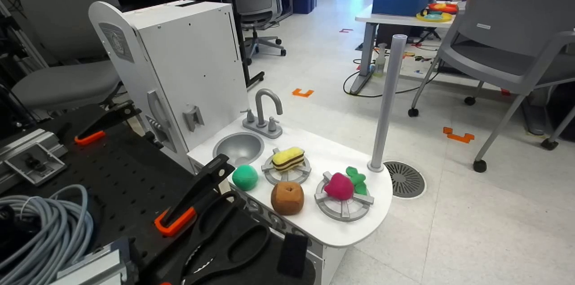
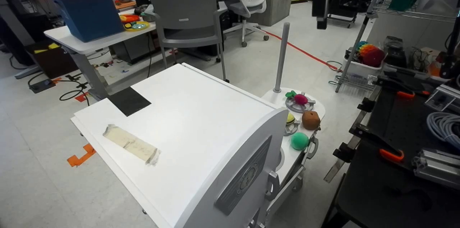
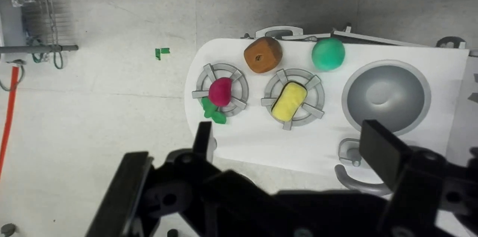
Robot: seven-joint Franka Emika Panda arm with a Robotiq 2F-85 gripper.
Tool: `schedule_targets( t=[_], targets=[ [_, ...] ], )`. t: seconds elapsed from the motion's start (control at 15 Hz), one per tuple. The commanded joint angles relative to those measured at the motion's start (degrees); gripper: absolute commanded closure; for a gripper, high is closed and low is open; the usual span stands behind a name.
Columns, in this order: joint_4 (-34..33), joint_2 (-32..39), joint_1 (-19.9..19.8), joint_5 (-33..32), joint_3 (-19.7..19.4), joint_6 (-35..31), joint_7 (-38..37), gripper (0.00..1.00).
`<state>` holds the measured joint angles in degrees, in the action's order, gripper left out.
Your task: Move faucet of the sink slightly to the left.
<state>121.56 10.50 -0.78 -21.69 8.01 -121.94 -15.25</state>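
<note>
The faucet [image 1: 259, 109] is a grey arched spout between two handles, upright behind the sink [image 1: 239, 149] in an exterior view. In the wrist view, the faucet [image 3: 360, 185] shows at lower right, partly covered by my right-hand finger. The sink [image 3: 388, 93] is the round grey basin above it there. My gripper [image 3: 288, 132] is open and empty, its fingers wide apart above the countertop. The right-hand finger overlaps the faucet base in the picture; contact cannot be told. In an exterior view only a sliver of the sink [image 2: 281, 159] shows, and the faucet is hidden by the white cabinet.
The white countertop [image 3: 261, 141] holds a green ball [image 3: 328, 54], brown block [image 3: 263, 55], yellow toy [image 3: 289, 101] and pink toy [image 3: 220, 92]. A tall pole [image 1: 388, 100] stands at one end, a white cabinet [image 1: 193, 64] at the other. A black table [image 1: 112, 186] lies alongside.
</note>
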Motion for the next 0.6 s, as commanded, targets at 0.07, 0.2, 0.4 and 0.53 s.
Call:
schedule_targets(
  t=[0.07, 0.2, 0.4, 0.53],
  targets=[
    [-13.08, 17.93, 1.19, 7.87, -3.87, -4.64, 3.51, 0.00],
    [-15.46, 23.49, 0.64, 12.80, -3.36, -11.15, 6.95, 0.00],
    [-20.23, 31.41, 0.47, 17.77, -2.11, -19.82, 11.74, 0.00],
    [-22.85, 35.42, 0.42, 19.19, -0.87, -25.08, 15.59, 0.00]
  ],
)
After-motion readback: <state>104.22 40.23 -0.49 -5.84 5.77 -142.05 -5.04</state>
